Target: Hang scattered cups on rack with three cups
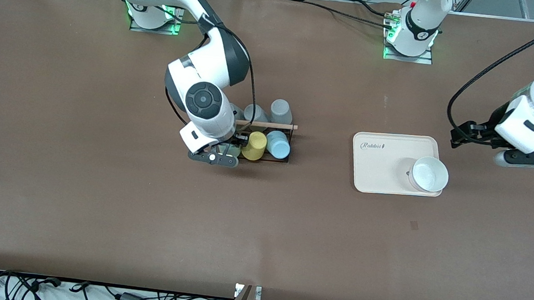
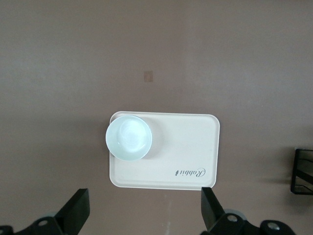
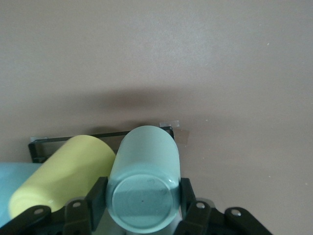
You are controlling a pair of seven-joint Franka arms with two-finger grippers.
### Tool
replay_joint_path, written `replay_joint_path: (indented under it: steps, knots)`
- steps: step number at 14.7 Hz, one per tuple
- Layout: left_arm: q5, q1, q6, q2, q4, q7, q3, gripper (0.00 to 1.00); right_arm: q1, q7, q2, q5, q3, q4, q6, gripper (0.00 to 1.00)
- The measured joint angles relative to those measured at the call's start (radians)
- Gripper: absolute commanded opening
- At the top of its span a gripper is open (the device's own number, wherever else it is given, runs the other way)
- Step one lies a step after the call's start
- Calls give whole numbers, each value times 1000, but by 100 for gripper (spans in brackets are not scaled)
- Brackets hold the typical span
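My right gripper (image 1: pixel 215 157) is shut on the pale mint-green cup (image 3: pixel 146 176), with one finger on each side of it. It holds the cup tilted at the end of the black wire rack (image 1: pixel 288 144) toward the right arm, beside the yellow cup (image 1: pixel 254 145). Only a sliver of the mint cup (image 1: pixel 234 151) shows in the front view. The light blue cup (image 1: pixel 278 144) hangs on the rack on the yellow cup's other flank. A wooden rod (image 1: pixel 269 125) runs across the rack's top. My left gripper (image 1: pixel 529 158) waits open and empty beside the tray.
Three grey cups (image 1: pixel 281 110) sit on the rack's row farther from the front camera. A cream tray (image 1: pixel 381 165) lies toward the left arm's end, with a pale whitish cup (image 1: pixel 429 175) standing open side up on it. The rack's corner shows in the left wrist view (image 2: pixel 303 171).
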Motion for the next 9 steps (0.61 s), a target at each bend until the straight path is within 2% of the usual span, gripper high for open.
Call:
replay_joint_path:
  steps: [1, 2, 3, 9]
  knots:
    - [0, 0, -1, 0, 7, 0, 0, 100, 1, 0, 1, -2, 0, -1, 12, 37]
    - [0, 0, -7, 0, 11, 1, 0, 100, 1, 0, 0, -2, 0, -2, 12, 61]
    - [0, -1, -21, 1, 13, 1, -1, 100, 2, 0, 0, -3, 0, -2, 12, 100]
    - [0, 0, -61, 1, 16, 1, -12, 100, -12, -2, -30, -5, -22, 7, 15, 100]
